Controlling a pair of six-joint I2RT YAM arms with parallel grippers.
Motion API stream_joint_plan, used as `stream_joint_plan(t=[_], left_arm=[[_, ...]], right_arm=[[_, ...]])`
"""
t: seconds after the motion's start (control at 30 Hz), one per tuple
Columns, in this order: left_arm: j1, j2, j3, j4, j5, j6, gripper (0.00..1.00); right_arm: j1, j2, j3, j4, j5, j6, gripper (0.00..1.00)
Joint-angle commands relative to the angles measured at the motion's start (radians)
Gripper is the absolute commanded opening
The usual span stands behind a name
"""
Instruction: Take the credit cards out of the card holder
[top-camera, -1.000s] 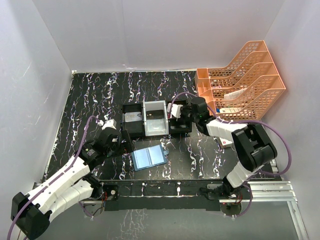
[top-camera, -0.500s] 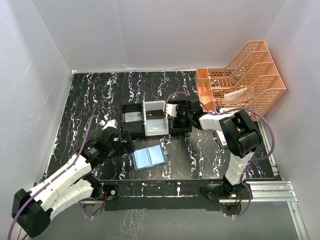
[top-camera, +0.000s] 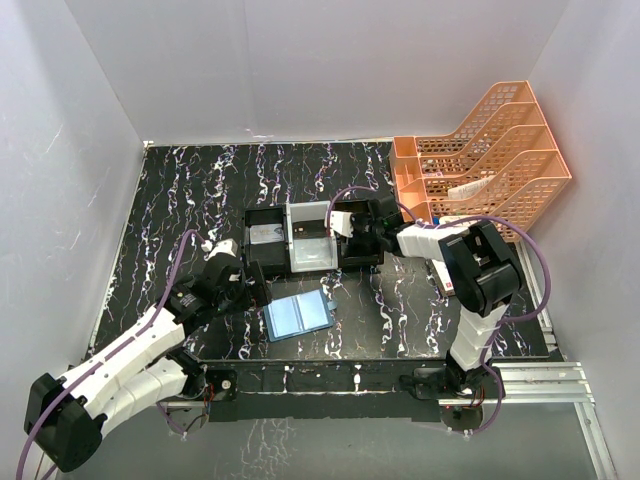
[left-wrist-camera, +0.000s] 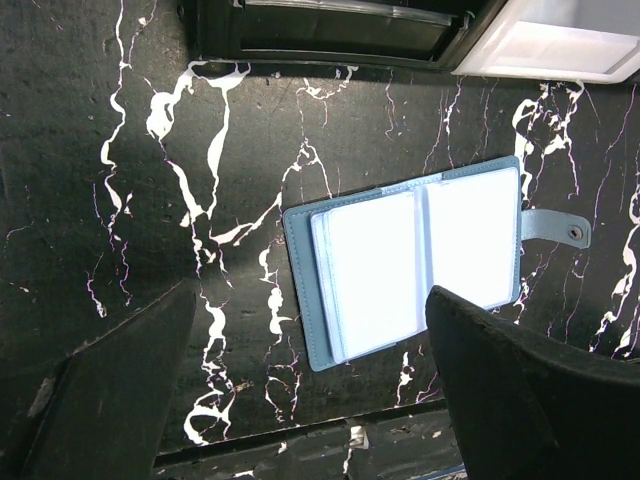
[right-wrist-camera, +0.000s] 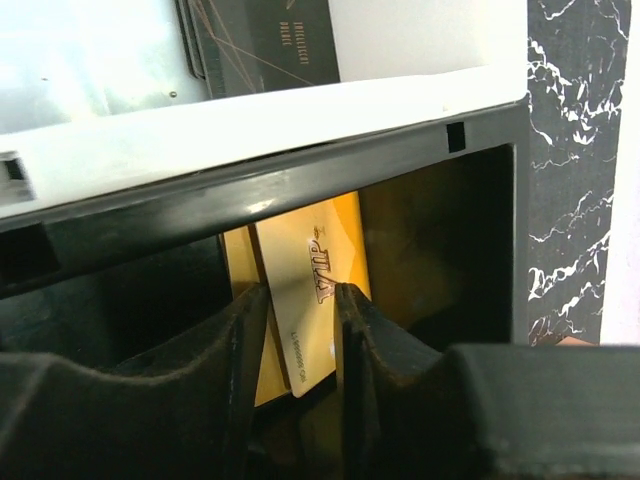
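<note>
- Top view: since a second ago the right arm (top-camera: 480, 270) has folded in, its elbow drawn closer to the tray (top-camera: 270, 262). The right gripper (top-camera: 348, 232) has come down over the tray's right black compartment. The left gripper (top-camera: 258, 290) has crept a little toward the card holder (top-camera: 298, 314), which lies open on the table (top-camera: 180, 190) where it was, just on the near side of the tray. The right fingertips are hidden under the wrist, and a white box (top-camera: 452, 287) is mostly covered by the arm.
- Left wrist view: the fingers are spread wide and grasp nothing. The holder lies flat below them, its pockets washed out by glare, so any contents cannot be made out.
- Right wrist view: the jaws stand slightly parted. A gold card (right-wrist-camera: 318, 300) marked VIP leans inside the black compartment, seen through the gap; whether a pad touches it cannot be told. A dark card (right-wrist-camera: 280, 40) in the white compartment is cut off by the frame.
</note>
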Motion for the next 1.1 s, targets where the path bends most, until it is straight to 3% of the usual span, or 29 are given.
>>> stream_joint_plan(t=[0.0, 0.07, 0.37, 0.5, 0.6, 0.63, 0.7, 0.8, 0.93, 1.07], left_arm=[[-0.001, -0.009, 0.005, -0.003, 0.006, 0.010, 0.99], [-0.001, -0.013, 0.003, -0.002, 0.008, 0.009, 0.99], [-0.001, -0.016, 0.008, -0.008, 0.013, 0.007, 0.99], [-0.002, -0.016, -0.006, 0.004, 0.030, 0.002, 0.99], [-0.001, -0.009, -0.020, 0.019, 0.043, -0.007, 0.99], [-0.001, -0.005, -0.026, 0.027, 0.051, -0.009, 0.99], [-0.001, 0.002, -0.037, 0.046, 0.068, -0.015, 0.98], [-0.001, 0.019, -0.051, 0.072, 0.099, -0.023, 0.94], [-0.001, 0.041, -0.077, 0.143, 0.160, -0.032, 0.83], [-0.001, 0.081, -0.093, 0.204, 0.228, -0.048, 0.69]], right_arm=[[0.004, -0.065, 0.038, -0.039, -0.034, -0.008, 0.36], [0.003, -0.077, 0.042, -0.050, -0.041, 0.000, 0.42], [0.002, -0.186, 0.014, 0.030, -0.046, 0.162, 0.44], [0.003, -0.300, -0.063, 0.176, -0.030, 0.429, 0.45], [0.004, -0.388, -0.105, 0.263, 0.000, 0.783, 0.47], [0.003, -0.416, -0.115, 0.276, 0.014, 0.972, 0.48], [0.003, -0.455, -0.119, 0.244, 0.039, 1.249, 0.49], [0.003, -0.483, -0.113, 0.112, -0.004, 1.526, 0.46], [0.055, -0.485, -0.180, 0.097, -0.115, 1.708, 0.41], [0.228, -0.480, -0.223, 0.022, 0.060, 1.748, 0.39]])
